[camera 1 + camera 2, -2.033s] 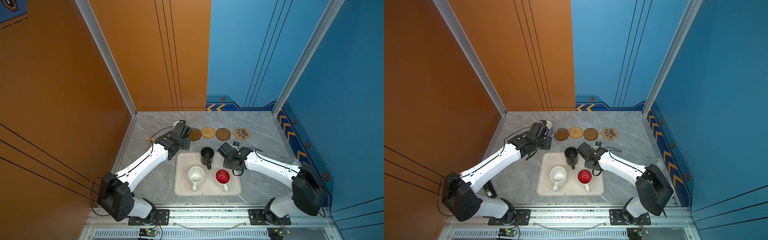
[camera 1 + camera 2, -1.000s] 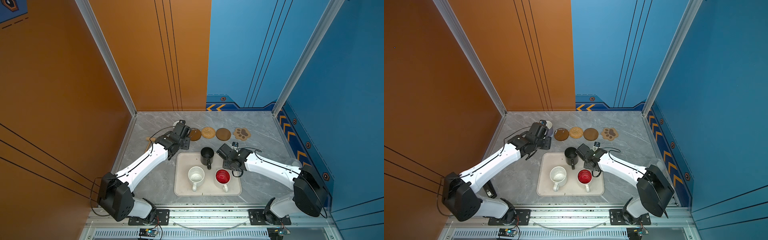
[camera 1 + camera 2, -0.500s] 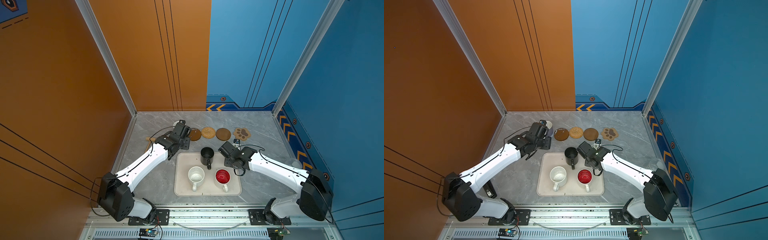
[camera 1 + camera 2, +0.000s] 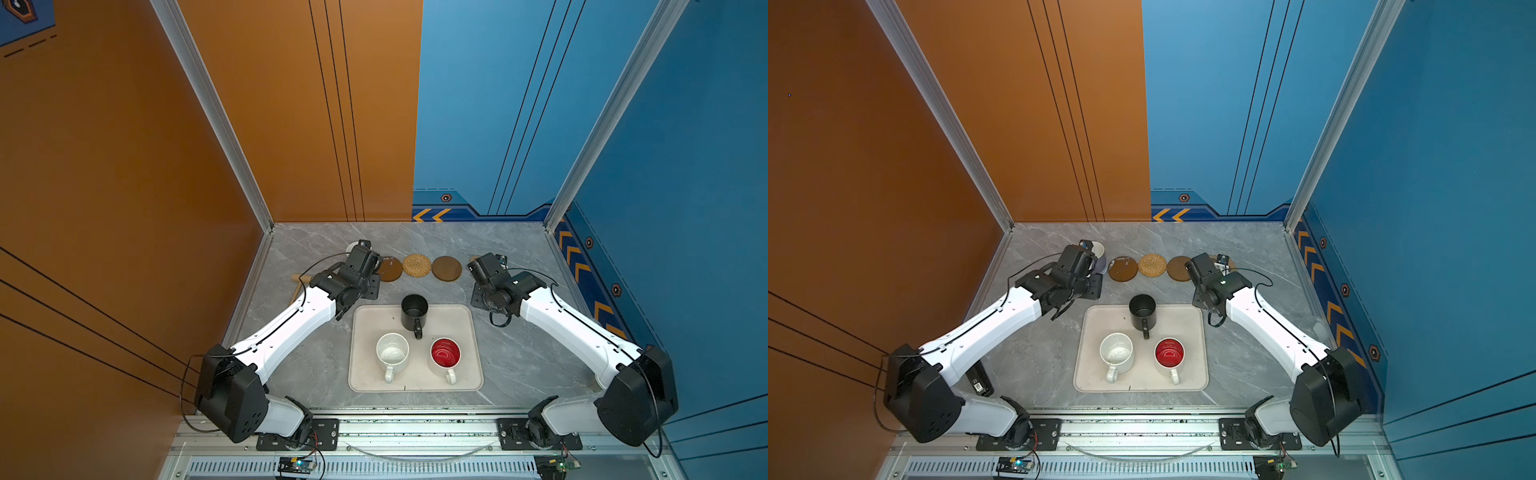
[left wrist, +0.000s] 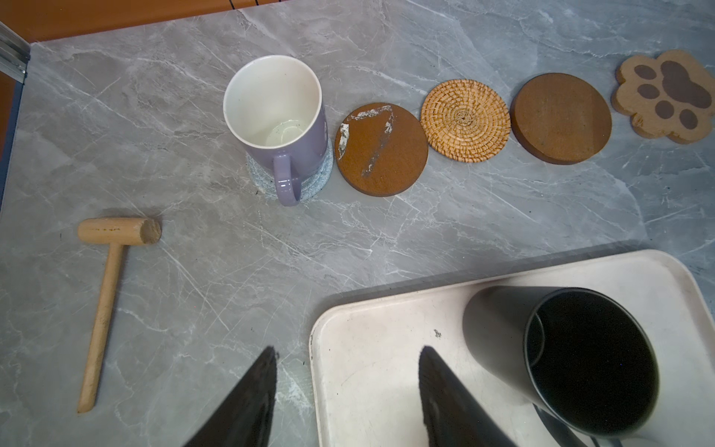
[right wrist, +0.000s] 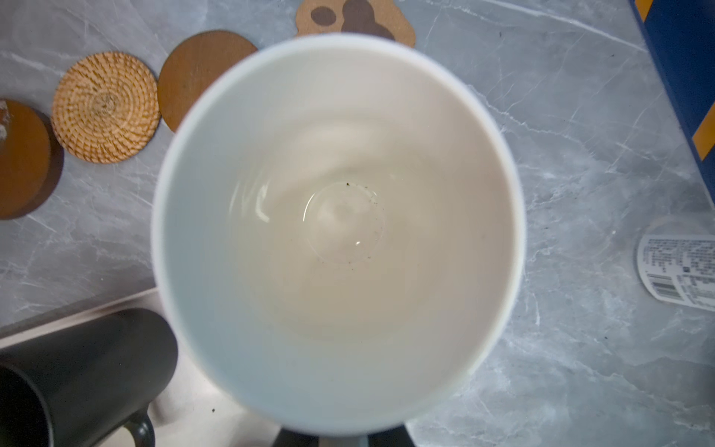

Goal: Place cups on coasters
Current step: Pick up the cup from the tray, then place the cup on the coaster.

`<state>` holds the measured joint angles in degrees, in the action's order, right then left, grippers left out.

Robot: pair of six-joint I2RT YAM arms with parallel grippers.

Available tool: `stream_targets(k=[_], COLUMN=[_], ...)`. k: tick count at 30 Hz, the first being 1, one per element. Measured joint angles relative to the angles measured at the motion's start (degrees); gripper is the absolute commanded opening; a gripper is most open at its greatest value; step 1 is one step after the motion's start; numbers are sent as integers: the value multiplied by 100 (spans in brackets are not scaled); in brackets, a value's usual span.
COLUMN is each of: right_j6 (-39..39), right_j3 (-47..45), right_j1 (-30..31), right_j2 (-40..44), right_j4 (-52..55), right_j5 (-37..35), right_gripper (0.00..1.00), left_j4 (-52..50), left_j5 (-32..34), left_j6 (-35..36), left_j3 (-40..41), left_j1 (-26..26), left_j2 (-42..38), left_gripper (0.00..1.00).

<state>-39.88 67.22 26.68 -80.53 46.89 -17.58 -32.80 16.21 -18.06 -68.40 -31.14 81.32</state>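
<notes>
In the left wrist view my left gripper [image 5: 348, 352] is open and empty, over the back left corner of the cream tray [image 5: 371, 387]. The lavender cup [image 5: 278, 116] stands on the grey-white woven coaster [image 5: 313, 182]. Beside it lie the glossy brown [image 5: 381, 149], rattan [image 5: 464, 120], plain brown [image 5: 561, 118] and paw-shaped [image 5: 665, 96] coasters, all bare. My right gripper [image 6: 340, 441] is shut on the cream-white cup [image 6: 336, 232], held upright just short of the paw coaster [image 6: 356, 19]. The black cup [image 4: 414, 309], speckled cup [image 4: 392, 353] and red-lined cup [image 4: 445, 353] stand on the tray.
A wooden mallet [image 5: 108, 278] lies on the marble to the left of the lavender cup. A clear jar with a printed label [image 6: 677, 267] lies near the right wall. The tray's rim [image 4: 478, 374] sits front centre between both arms.
My right arm has carried the cream-white cup away from the tray's right edge, back and to the right toward the paw coaster. The left arm has stayed put.
</notes>
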Motion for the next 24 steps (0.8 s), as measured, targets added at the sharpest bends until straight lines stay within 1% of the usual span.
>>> stream_targets(k=[4,11,18,24], right_j6=[313,761,1036,1185], right_j3=[258,728,1266,1714], right_j1=[-470,-1093,-1416,-1554], right_j2=[-232,-1084,-1770,-2253], right_j4=[-144,-304,-415,-529], right_j5=[208,586,809,885], right_gripper=[0,0,0,0], left_j4=[0,0,2,2], left_j5=[0,2,2,4], left_j6=[-2,-15,-111,-149], left_j3=[0,-11,-153,-343], left_j1=[0,2,0,0], left_j2=[0,13,151,278], left_gripper=[60,60,60,60])
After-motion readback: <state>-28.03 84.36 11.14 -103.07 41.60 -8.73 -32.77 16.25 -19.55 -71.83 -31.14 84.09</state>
